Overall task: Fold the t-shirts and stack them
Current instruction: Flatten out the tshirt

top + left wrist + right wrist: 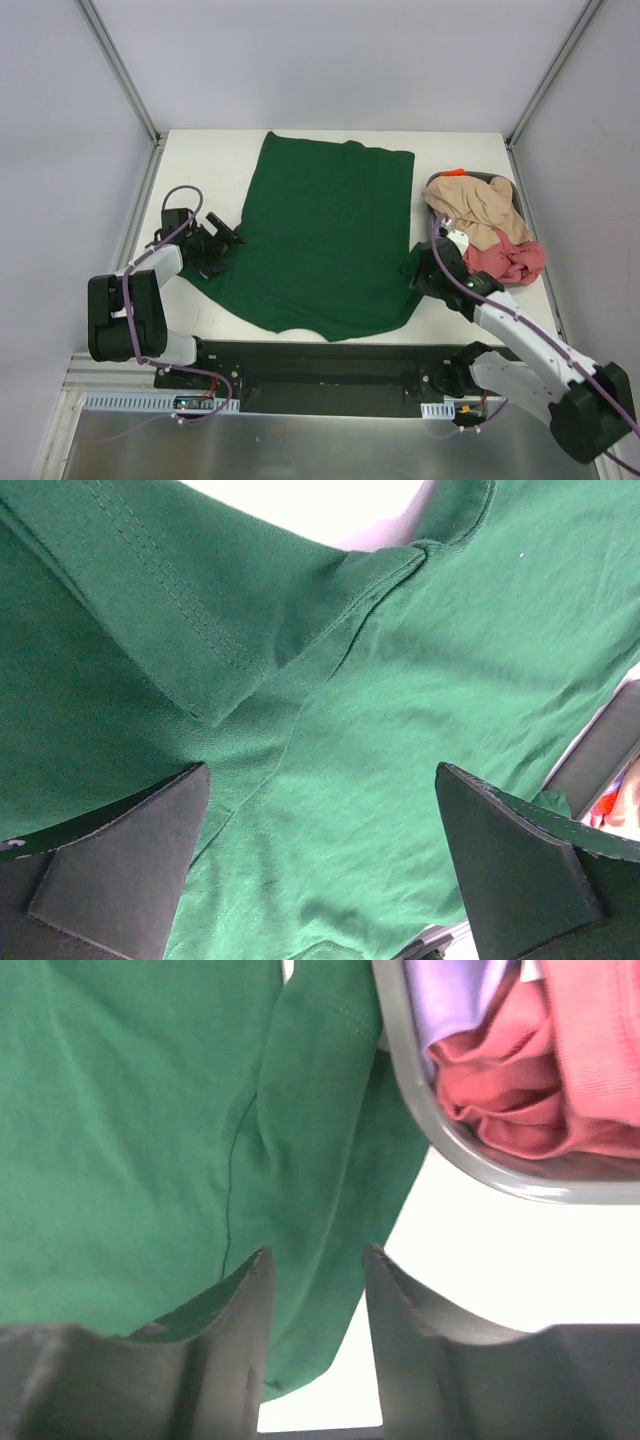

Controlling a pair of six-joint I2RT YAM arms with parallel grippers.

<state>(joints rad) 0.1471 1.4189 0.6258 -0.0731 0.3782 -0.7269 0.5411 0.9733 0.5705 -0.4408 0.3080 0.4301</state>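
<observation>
1. The dark green t-shirt [320,240] is being kept spread flat across the middle of the white table [200,165], with its hem toward the far edge and its collar toward the arms.
2. The left claw [228,240] is being held wide open low over the shirt's left sleeve; in the left wrist view only green cloth and a stitched sleeve hem are being seen between its fingers [130,870].
3. The right claw [315,1260] is being held narrowed at the shirt's right sleeve, with a strip of green cloth lying in the slim gap. That cloth is not being pinched.
4. A grey-rimmed basket [516,196] is being kept at the table's right side, just beside the green shirt.
5. A beige t-shirt [475,205] and a pink-red t-shirt [510,262] are being held crumpled in it, with the beige one on the far side.
6. An orange bit [458,172] is being shown at the basket's far rim, and purple cloth [450,1000] next to the pink-red one.
</observation>
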